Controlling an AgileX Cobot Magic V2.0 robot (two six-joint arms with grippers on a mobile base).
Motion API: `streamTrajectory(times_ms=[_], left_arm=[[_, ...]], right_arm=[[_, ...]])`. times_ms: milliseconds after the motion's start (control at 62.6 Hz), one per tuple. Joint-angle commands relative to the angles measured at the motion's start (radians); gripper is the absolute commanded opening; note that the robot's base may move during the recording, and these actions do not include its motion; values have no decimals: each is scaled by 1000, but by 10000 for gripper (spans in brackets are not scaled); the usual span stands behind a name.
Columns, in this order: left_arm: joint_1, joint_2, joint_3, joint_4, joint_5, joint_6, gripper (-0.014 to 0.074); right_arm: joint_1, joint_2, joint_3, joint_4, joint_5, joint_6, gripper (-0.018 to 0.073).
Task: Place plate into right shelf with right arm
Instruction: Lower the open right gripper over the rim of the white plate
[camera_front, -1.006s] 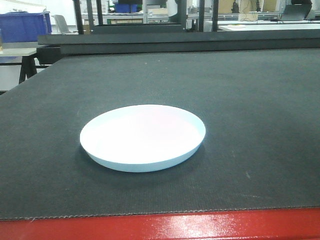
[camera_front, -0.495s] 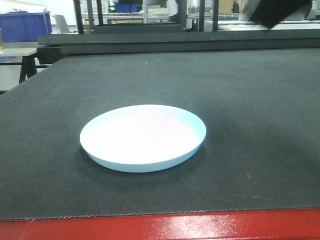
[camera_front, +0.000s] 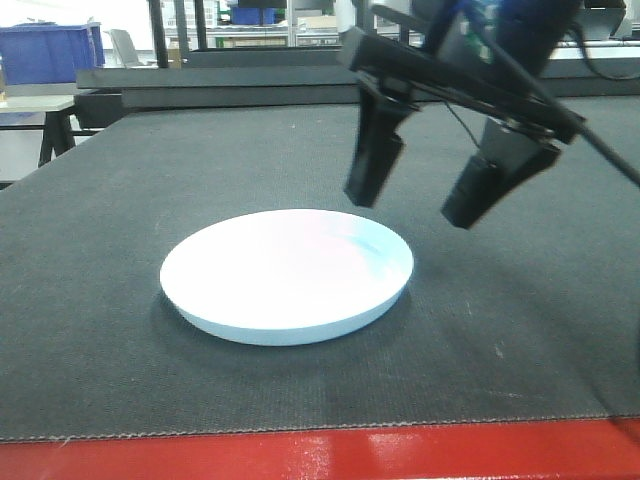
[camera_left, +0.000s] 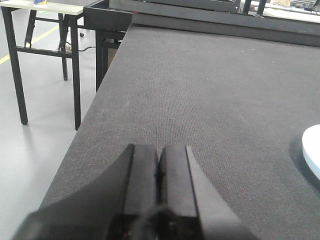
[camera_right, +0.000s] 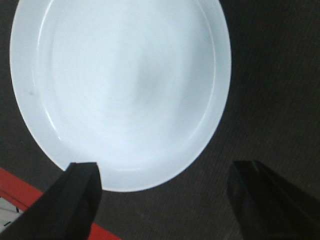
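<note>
The dark-matted surface (camera_front: 520, 330) fills most of the front view, with its red edge (camera_front: 320, 455) nearest the camera. The plate (camera_front: 285, 275) lies flat on it, near that edge and a little left of centre, with nothing on it. The shelf cannot be made out in any view, so where the plate has to go is not shown. The right hand (camera_front: 412, 205) hangs in the air over the plate's far right rim, spread wide and holding nothing. One of its fingers (camera_front: 372, 165) is above the rim and the other is off to the right, over bare mat. In the right wrist view the plate (camera_right: 120, 90) lies ahead of the right hand (camera_right: 170, 200), and its closest rim falls between the two dark fingertips, overlapped by the left one only. The left hand (camera_left: 159, 155) sits low over the left part of the surface, well apart from the plate. Its two pads are pressed together on nothing, and it seems to have no part in this step. The step in hand looks like the approach before the grasp: the plate is not yet touched or lifted. The next move probably calls for lowering the right hand so the fingers straddle the rim, one inside the dish and one outside, then closing on it. Since the plate is shallow, glossy and flat on the mat, the grip on that low rim may slip unless it is taken squarely.
</note>
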Motion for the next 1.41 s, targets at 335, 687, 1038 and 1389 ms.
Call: streamTrajectory(times_ms=[335, 687, 1038, 1389], left_arm=[[-4, -6, 9, 0, -89, -6, -47], [-4, -6, 9, 0, -89, -6, -47], [-4, -6, 9, 0, -89, -6, -47], [-4, -6, 9, 0, -89, -6, -47]], right_arm=[[1, 81, -105, 10, -8, -15, 603], [1, 110, -105, -27, -9, -15, 527], [1, 128, -105, -29, -3, -15, 527], [1, 133, -105, -55, -4, -14, 527]])
